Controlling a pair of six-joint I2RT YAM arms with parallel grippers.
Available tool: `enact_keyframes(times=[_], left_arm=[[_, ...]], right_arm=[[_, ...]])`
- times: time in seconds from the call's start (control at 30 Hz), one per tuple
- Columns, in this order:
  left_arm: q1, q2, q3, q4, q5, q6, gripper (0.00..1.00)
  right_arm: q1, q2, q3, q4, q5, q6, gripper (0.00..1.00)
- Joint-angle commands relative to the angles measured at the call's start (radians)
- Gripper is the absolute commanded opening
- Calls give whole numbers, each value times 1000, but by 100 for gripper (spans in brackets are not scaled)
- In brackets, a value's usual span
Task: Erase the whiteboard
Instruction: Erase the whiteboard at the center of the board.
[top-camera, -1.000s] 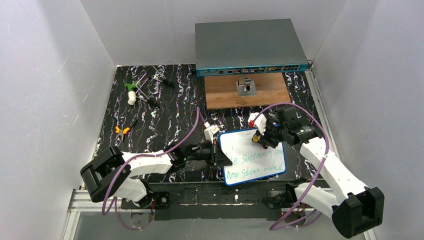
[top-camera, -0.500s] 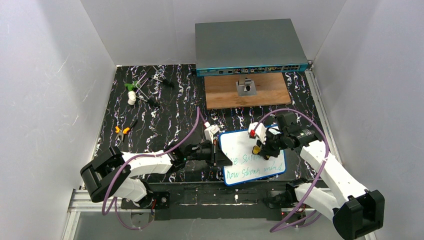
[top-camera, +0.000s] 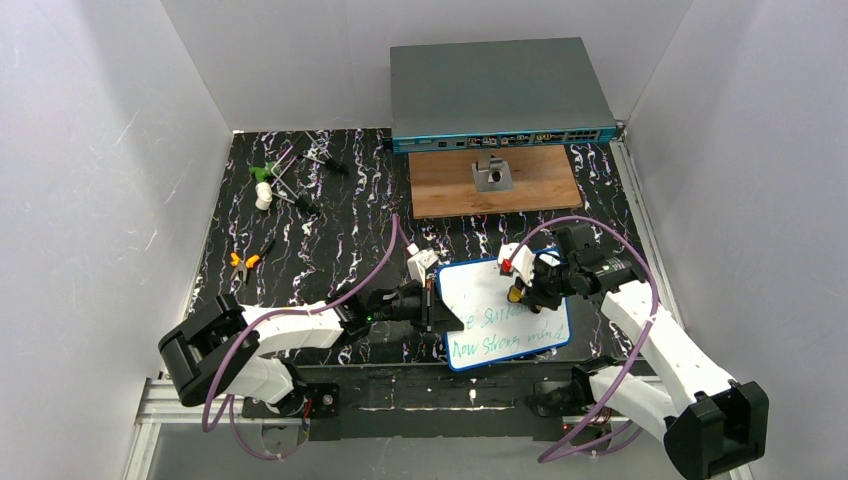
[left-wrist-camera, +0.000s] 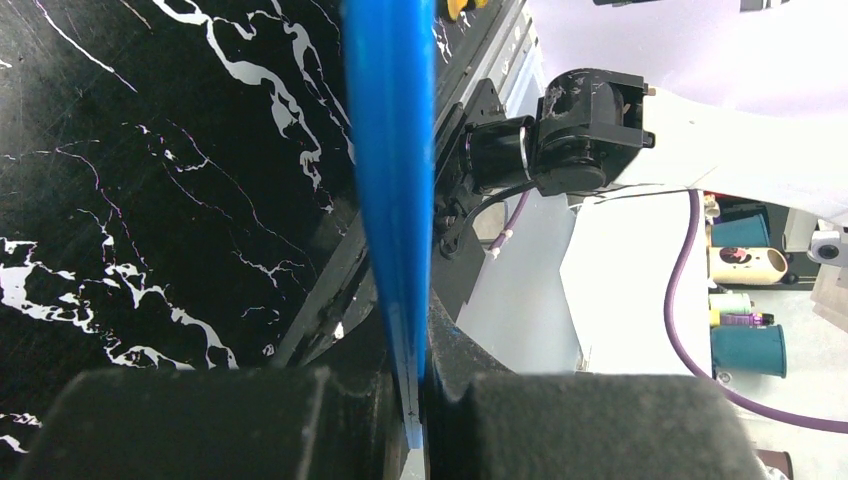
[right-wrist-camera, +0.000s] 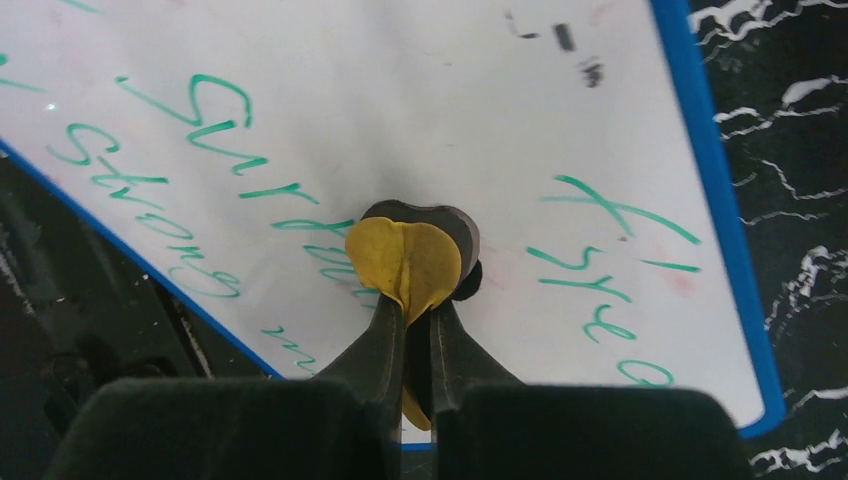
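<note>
Whiteboard (top-camera: 497, 347), green writing, near worktop (top-camera: 330, 230) edge: left jaws clamped on its left rim; right jaws pinching yellow pad (right-wrist-camera: 403, 262) against its face.

Right hand (right-wrist-camera: 418, 315) lower on whiteboard (top-camera: 478, 295) (mid-board)

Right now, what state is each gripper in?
Left gripper: closed on the whiteboard rim.
Right gripper: closed on a yellow pad, over the whiteboard's writing.
</note>
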Motion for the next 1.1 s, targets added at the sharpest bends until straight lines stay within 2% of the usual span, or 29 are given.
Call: enact_keyframes(times=[0.0, 0.23, 0.37, 0.5, 0.67, 0.77, 0.9, 1.07], left_arm=[[-7, -45, 0, 48, 38, 56, 0], [-8, -32, 2, 51, 39, 54, 0], [-8, -29, 1, 51, 41, 54, 0], [-7, -26, 2, 59, 47, 54, 0], [-7, -39, -7, 62, 43, 59, 0], [-8, -50, -11, 59, 40, 63, 0], [-7, -55, -12, 58, 38, 68, 0], [-7, -41, -13, 66, 41, 64, 0]], right_arm=[[11, 17, 6, -124, -99, -118, 1], [14, 93, 162, -12, -117, 27, 1], [14, 121, 207, 70, -27, 111, 1], [4, 128, 169, 129, 120, 127, 1], [-6, 100, 68, 127, 181, 72, 1], [-6, 80, 30, 53, 117, 31, 1], [-1, 46, 16, -61, -71, -49, 1], [0, 56, 82, -18, -106, 36, 1]])
